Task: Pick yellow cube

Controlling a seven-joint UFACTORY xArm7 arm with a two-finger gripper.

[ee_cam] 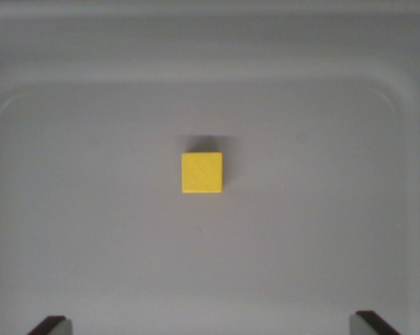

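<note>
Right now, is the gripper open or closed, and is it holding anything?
Gripper: open, fingertips spread wide at the bottom corners of the wrist view, holding nothing. The small yellow cube sits untouched on the grey tray.

Claw (pixel 213 326) spread wide, only two dark fingertips (pixel 48 324) showing at 7 and 5 o'clock, nothing between them.

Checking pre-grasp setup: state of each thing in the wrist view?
yellow cube: flat on the tray floor, near the middle, untouched, nothing beside it.
gripper: open, only the two fingertips show at the bottom corners, wide apart, not touching the cube.
grey tray: holds only the cube, raised rim visible along the top.
</note>
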